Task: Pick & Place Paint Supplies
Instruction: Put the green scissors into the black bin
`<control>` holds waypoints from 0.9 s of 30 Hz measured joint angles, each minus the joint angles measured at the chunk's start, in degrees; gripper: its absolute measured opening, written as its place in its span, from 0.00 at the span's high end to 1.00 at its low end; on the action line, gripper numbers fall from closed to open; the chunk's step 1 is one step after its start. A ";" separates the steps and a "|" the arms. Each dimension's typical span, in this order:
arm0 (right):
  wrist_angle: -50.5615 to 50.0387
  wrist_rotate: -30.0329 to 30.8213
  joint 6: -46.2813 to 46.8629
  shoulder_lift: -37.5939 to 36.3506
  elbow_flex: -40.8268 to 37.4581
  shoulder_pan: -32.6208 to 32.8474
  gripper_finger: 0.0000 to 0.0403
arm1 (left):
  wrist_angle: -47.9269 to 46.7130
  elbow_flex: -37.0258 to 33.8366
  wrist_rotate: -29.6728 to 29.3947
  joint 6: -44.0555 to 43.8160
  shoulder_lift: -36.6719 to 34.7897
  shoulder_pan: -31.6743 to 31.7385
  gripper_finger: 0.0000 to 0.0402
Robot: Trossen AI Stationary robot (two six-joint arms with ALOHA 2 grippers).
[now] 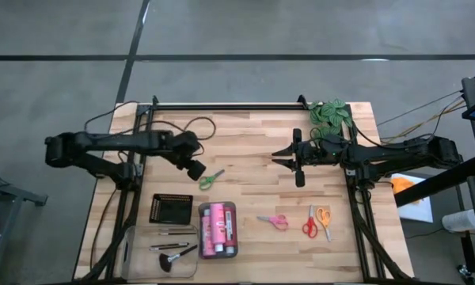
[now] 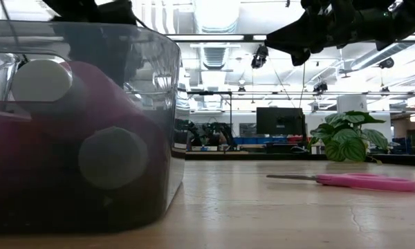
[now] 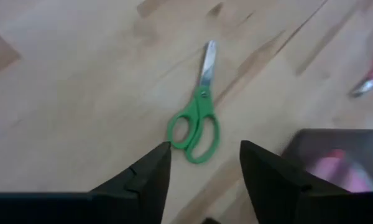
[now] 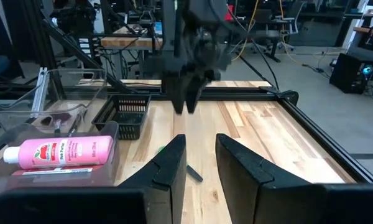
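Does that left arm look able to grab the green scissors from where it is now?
Probably yes. The left gripper hangs open right by the green scissors, which lie flat on bare wooden table with nothing on or against them.

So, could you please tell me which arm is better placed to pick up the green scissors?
Left. Its claw hangs open right by the green scissors, while the right claw is farther off.
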 joint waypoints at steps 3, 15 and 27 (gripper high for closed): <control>0.01 0.00 0.00 0.00 0.00 0.00 0.79 | 0.62 -0.01 0.00 2.40 3.89 0.00 0.50; -0.01 0.00 -0.02 0.00 0.00 0.02 0.79 | 3.77 -0.06 0.84 9.95 15.02 -0.26 0.49; -0.01 0.00 -0.02 0.00 -0.02 0.02 0.79 | 6.13 -0.08 -1.86 15.07 17.04 -0.50 0.49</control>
